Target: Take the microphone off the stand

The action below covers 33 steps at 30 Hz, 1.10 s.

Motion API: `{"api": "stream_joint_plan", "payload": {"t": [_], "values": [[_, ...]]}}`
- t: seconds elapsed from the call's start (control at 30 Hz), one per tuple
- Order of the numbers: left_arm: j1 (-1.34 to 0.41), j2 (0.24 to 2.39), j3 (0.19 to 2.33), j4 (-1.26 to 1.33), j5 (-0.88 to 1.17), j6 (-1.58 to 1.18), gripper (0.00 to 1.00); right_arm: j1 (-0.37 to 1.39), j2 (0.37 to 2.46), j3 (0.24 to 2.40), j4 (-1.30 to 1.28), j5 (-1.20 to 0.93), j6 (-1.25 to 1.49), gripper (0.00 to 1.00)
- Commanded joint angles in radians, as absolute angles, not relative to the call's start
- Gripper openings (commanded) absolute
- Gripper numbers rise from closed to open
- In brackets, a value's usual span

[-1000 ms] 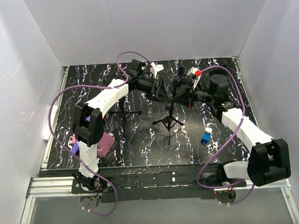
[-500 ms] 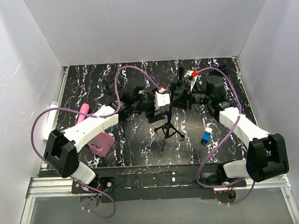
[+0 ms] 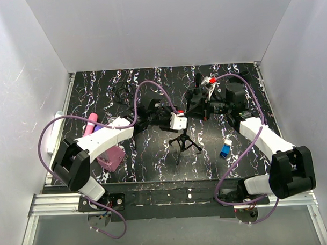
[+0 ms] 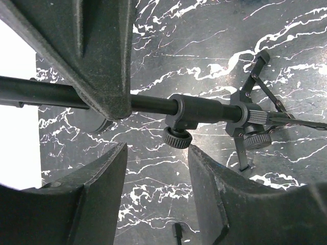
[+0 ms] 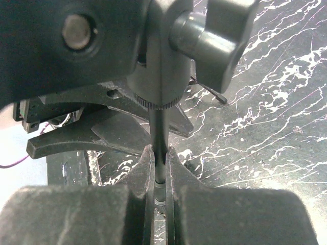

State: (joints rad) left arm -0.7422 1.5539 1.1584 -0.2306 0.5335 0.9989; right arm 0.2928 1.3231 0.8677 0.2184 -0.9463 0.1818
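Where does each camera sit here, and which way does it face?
Top external: above and behind the arms, looking down at the marbled table; both arms show.
Left wrist: on that arm, looking past the open left claw at the microphone stand.
Right wrist: on that arm, looking along the right claw, shut on the stand's rod.
Shared: both wrist views show the stand and table.

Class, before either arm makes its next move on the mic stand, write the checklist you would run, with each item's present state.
1. Right gripper shut on the stand pole: ok.
2. Left gripper open: ok.
3. Left gripper aimed at the microphone: not ok; it faces the clamp knob on the pole.
4. Tripod legs spread: ok.
5. How the microphone is seated: cannot tell; no view shows it clearly.
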Motion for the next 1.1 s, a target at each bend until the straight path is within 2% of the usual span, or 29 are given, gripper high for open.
{"api": "stream_joint_plan", "payload": {"t": [0.0, 0.23, 0.43, 0.5, 0.6, 0.7, 0.83, 0.93, 1.07], "values": [[-0.750, 1.563, 1.163, -0.190, 0.564, 1.057, 0.47, 0.293, 1.316, 0.891, 0.273, -0.979, 0.209, 0.01], [-0.750, 1.577, 1.169, -0.199, 0.606, 1.054, 0.41, 0.293, 1.322, 0.894, 0.275, -0.979, 0.210, 0.01], [-0.752, 1.600, 1.186, -0.227, 0.649, 1.086, 0.31, 0.293, 1.327, 0.893, 0.275, -0.979, 0.209, 0.01], [-0.753, 1.609, 1.192, -0.238, 0.653, 1.100, 0.23, 0.295, 1.327, 0.891, 0.275, -0.979, 0.209, 0.01], [-0.753, 1.623, 1.222, -0.291, 0.655, 1.108, 0.01, 0.293, 1.322, 0.890, 0.276, -0.980, 0.207, 0.01], [-0.753, 1.621, 1.250, -0.319, 0.628, 1.034, 0.00, 0.293, 1.316, 0.891, 0.270, -0.989, 0.195, 0.01], [-0.707, 1.681, 1.444, -0.464, 0.644, 0.678, 0.00, 0.293, 1.301, 0.922, 0.216, -1.011, 0.106, 0.01], [-0.638, 1.765, 1.599, -0.589, 0.768, 0.419, 0.00, 0.291, 1.301, 0.959, 0.190, -1.023, 0.046, 0.01], [-0.580, 1.880, 1.745, -0.738, 0.925, 0.267, 0.00, 0.296, 1.321, 1.020, 0.149, -1.046, -0.029, 0.01]]}}
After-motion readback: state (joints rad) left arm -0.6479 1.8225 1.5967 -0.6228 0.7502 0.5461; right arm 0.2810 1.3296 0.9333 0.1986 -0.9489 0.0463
